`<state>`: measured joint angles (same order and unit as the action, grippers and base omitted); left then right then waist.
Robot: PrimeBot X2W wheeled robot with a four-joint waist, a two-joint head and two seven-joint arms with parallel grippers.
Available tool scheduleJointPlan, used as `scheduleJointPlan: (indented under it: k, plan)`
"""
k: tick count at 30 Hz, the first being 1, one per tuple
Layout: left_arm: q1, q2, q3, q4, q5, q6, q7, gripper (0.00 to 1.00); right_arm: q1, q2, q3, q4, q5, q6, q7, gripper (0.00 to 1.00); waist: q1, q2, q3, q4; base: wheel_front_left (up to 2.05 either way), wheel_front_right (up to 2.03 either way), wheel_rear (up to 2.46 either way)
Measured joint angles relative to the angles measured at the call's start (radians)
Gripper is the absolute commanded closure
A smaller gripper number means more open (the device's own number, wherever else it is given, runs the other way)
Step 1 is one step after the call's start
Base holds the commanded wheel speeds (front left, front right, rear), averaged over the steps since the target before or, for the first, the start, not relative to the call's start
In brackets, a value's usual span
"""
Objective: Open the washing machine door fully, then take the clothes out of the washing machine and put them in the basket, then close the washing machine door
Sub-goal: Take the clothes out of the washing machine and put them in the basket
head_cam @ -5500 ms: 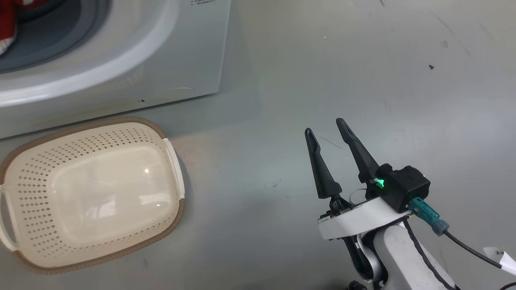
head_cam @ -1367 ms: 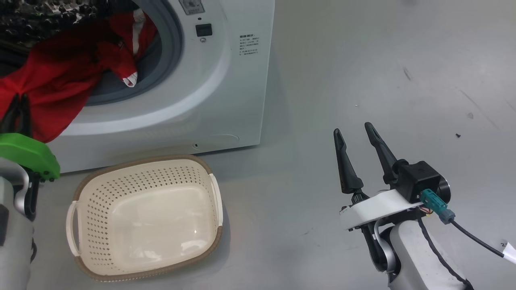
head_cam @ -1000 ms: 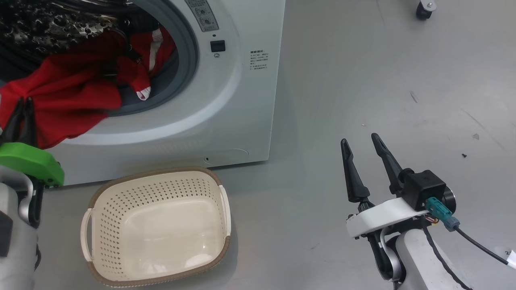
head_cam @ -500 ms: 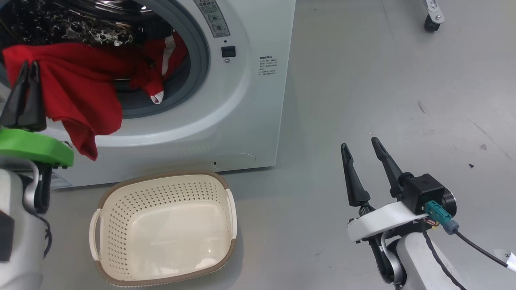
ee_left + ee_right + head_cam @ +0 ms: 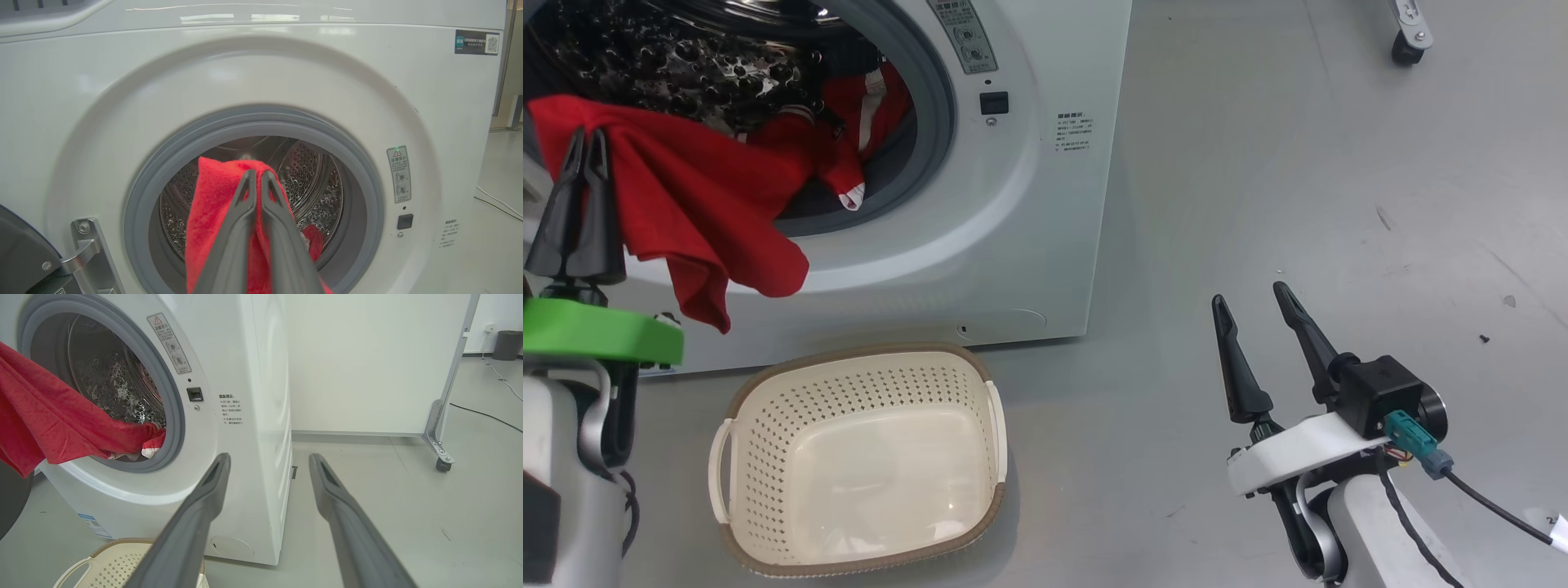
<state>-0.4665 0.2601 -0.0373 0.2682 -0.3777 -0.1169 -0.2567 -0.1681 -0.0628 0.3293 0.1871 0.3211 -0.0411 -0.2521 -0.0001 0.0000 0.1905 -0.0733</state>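
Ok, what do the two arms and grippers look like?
Left gripper: two long tapered dark fingers on a bright green mount, pale grey forearm. Right gripper: same fingers on a white mount, with a black boxy module, teal connector and black cable bearing a white tag.

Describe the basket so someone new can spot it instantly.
Start at the white washing machine. On the grey floor in front of it sits the basket. It is cream, perforated, brown-rimmed and empty, unlike the red clothes hanging out of the machine.
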Motion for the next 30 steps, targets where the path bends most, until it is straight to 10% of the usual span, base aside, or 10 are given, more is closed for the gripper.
scheduleJointPlan:
  k: [30]
  plan:
    - [0.214, 0.024, -0.199, 0.239, 0.037, -0.007, 0.168, 1.00, -0.016, 0.005, 0.055, -0.029, -0.050, 0.012, 0.000, 0.00, 0.0000, 0.0000, 0.174, -0.047, 0.00, 0.00, 0.00]
